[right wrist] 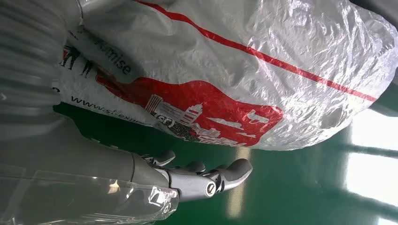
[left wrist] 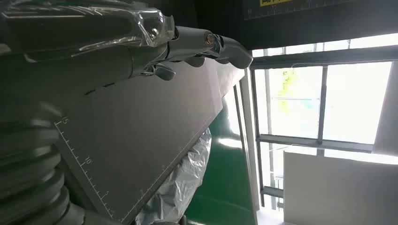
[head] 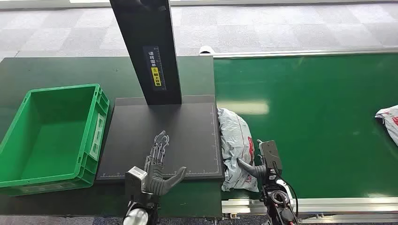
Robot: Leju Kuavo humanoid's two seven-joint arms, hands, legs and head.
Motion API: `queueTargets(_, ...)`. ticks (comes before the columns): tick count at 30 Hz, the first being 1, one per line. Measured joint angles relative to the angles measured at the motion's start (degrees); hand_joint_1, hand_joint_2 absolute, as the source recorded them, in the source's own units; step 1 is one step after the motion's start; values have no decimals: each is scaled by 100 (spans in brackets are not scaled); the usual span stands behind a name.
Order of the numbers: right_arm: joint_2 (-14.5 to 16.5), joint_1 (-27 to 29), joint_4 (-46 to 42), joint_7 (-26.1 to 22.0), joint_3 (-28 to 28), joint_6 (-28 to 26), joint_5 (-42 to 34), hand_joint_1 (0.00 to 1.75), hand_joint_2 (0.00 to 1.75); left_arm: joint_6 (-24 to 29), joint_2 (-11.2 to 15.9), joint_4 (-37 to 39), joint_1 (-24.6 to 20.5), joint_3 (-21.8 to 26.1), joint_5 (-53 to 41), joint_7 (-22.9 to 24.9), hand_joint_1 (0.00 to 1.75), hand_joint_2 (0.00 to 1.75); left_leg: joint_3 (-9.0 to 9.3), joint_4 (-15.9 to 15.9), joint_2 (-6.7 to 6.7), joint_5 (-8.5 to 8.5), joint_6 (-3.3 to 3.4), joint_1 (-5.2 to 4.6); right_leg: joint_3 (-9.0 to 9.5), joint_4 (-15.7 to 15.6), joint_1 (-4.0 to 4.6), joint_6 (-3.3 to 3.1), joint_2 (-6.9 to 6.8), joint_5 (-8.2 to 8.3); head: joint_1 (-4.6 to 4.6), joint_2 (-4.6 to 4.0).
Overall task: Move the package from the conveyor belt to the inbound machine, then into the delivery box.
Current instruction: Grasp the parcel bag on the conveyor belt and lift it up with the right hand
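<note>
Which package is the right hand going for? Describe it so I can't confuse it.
Start at the green conveyor belt. At its left edge, against the dark scanner platform, lies a crumpled grey plastic package with red print, beside the right hand. The other package lies at the far right.

Pretty bright overall; overhead lights glare off the conveyor belt (head: 319,112), windows (left wrist: 328,93) blow out white, and my wrist shots blur up close.

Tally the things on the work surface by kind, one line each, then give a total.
Packages: 2, one beside the scanner plate, one at the belt's right edge
Green crates: 1
Black scanner plates with post: 1
Total: 4
</note>
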Motion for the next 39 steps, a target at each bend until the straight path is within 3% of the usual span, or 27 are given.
queueTargets(4,-23,-208,306,75,-49,233,-143,0,175,-8,0,37,-33,-46,50,0,0,175,4,0,4,0,0,0,2,0,0,0,2,1,0,0)
queueTargets(6,-48,-367,524,129,-77,365,-196,62,175,-19,-2,67,-69,-73,74,0,0,175,10,0,6,0,0,0,6,0,0,0,5,1,0,0)
queueTargets(8,-74,-517,722,185,-96,477,-217,149,175,-25,-7,101,-107,-99,90,0,0,175,18,0,8,0,0,0,13,0,0,0,6,2,0,0)
queueTargets(10,-95,-642,888,228,-108,552,-227,175,175,-28,-15,132,-134,-125,97,0,0,175,27,0,10,0,0,0,21,0,0,0,9,2,0,0)
queueTargets(33,-107,-1040,1584,327,-165,608,-259,175,175,-7,-46,308,-346,-183,216,0,0,175,24,1,4,0,0,0,21,0,0,0,7,1,0,0)
queueTargets(39,-85,-947,1433,-206,-169,-64,-203,175,175,127,-42,334,-383,-186,287,0,0,175,17,1,1,0,0,0,19,0,0,0,4,1,-1,0)
